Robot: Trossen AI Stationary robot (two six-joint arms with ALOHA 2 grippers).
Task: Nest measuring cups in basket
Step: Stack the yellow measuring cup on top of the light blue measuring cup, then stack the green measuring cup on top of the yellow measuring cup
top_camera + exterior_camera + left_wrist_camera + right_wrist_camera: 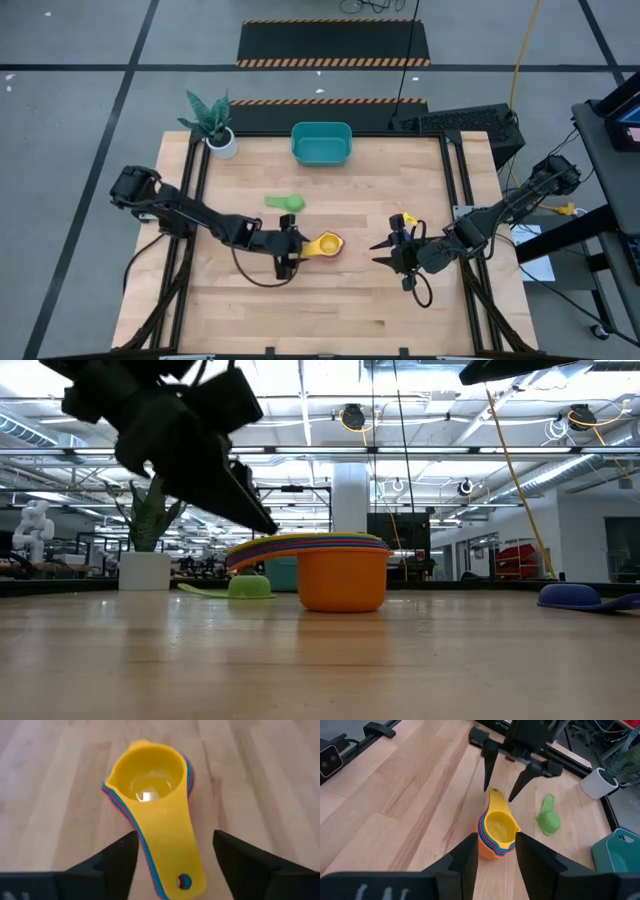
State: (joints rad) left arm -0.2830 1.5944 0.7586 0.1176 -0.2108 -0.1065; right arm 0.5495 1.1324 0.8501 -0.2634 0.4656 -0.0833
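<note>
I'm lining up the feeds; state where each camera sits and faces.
High: overhead, straight down; both arms, teal basket, green cup.
Low: table height, level across; stacked cups, left arm above.
Left wrist: above the stack handle; left gripper open astride it.
Right wrist: looks across the stack at the left gripper; right gripper open.
Shared: all four show the stack.

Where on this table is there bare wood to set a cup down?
Free: the near strip in front of both grippers, and between basket and green cup. Crowded: mid-table, where the left gripper straddles the stack's handles and the right gripper faces it.
</note>
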